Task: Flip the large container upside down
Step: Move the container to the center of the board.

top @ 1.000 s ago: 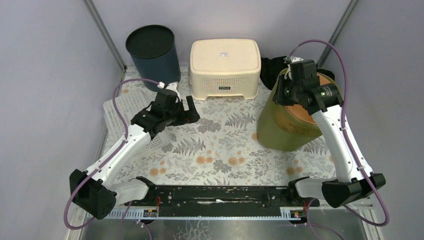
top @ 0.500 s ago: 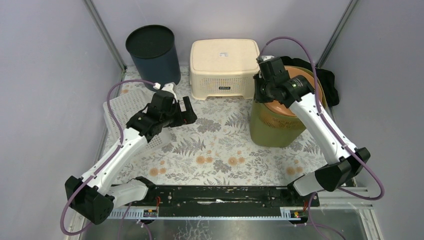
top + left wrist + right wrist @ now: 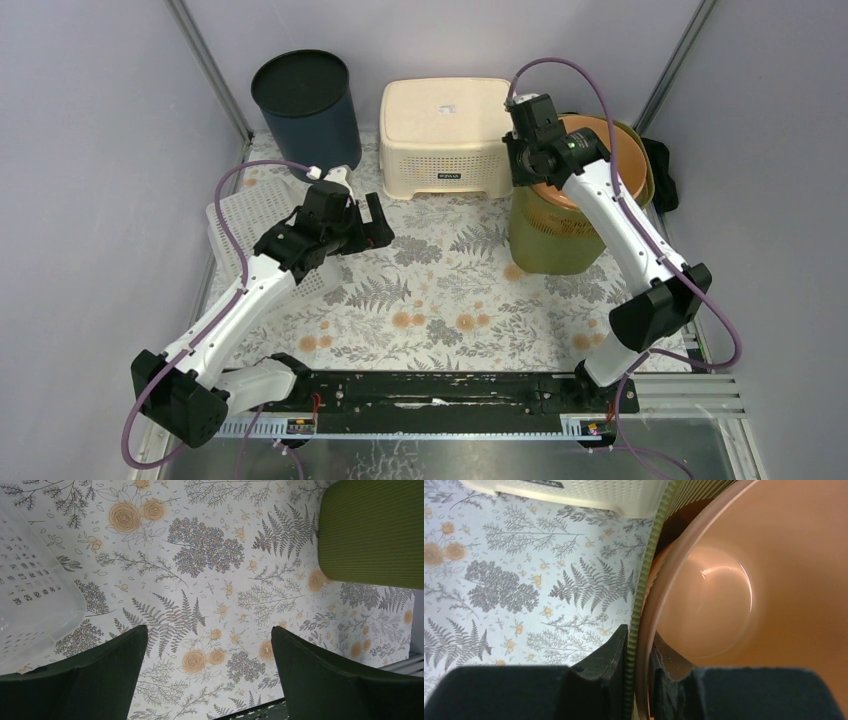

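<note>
The large olive-green ribbed container (image 3: 556,238) stands mouth up at the back right of the table, with an orange bucket (image 3: 603,158) nested inside it. My right gripper (image 3: 527,168) is shut on its left rim. In the right wrist view the gripper (image 3: 639,666) has one finger outside the green rim (image 3: 647,580) and one inside the orange bucket (image 3: 754,585). My left gripper (image 3: 374,222) is open and empty over the table, left of centre. In the left wrist view it (image 3: 210,675) hangs above the floral cloth, with the green container (image 3: 372,530) at the upper right.
A cream perforated stool (image 3: 448,125) stands just left of the container and shows in the right wrist view (image 3: 574,492). A dark round bin (image 3: 305,100) is at the back left. A white mesh tray (image 3: 252,218) lies under the left arm. A black cloth (image 3: 663,172) lies behind the container.
My right gripper has swung left and back along the container's rim while holding it. The container has shifted from a tilt towards upright. The left arm has barely moved.
</note>
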`<state>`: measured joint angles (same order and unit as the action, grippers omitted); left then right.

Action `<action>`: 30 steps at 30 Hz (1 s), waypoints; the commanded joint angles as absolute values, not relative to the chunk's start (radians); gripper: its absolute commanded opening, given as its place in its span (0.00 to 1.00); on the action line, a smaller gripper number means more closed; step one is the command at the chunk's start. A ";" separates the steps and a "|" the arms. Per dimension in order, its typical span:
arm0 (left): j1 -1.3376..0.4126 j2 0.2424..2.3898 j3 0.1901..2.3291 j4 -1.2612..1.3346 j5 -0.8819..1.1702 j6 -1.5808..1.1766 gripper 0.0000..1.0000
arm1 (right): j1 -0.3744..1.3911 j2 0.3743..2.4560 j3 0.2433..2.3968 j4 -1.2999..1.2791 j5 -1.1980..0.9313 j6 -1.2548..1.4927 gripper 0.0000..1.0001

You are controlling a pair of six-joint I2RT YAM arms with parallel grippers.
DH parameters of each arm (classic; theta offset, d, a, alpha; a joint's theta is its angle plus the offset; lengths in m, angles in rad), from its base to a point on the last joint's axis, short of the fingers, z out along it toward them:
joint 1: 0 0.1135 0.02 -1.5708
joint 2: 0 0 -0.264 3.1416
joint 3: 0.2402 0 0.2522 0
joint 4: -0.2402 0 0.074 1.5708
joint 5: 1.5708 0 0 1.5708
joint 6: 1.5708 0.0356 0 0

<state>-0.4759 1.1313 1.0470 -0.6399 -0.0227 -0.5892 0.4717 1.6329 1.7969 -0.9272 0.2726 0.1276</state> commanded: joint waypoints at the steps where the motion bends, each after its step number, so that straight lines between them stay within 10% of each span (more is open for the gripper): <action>1: -0.471 1.132 1.046 -0.608 -0.024 -0.592 1.00 | 0.440 1.657 1.873 -0.877 0.310 0.019 0.04; 6: -0.472 1.140 1.046 -0.597 -0.017 -0.592 1.00 | 0.427 1.685 1.908 -0.907 0.273 0.014 0.48; 10: -0.471 1.146 1.046 -0.591 -0.010 -0.591 1.00 | 0.426 1.670 1.953 -0.949 0.241 0.041 0.60; 30: -0.471 1.151 1.068 -0.589 0.010 -0.586 1.00 | 0.426 1.529 1.968 -1.051 0.229 0.083 0.42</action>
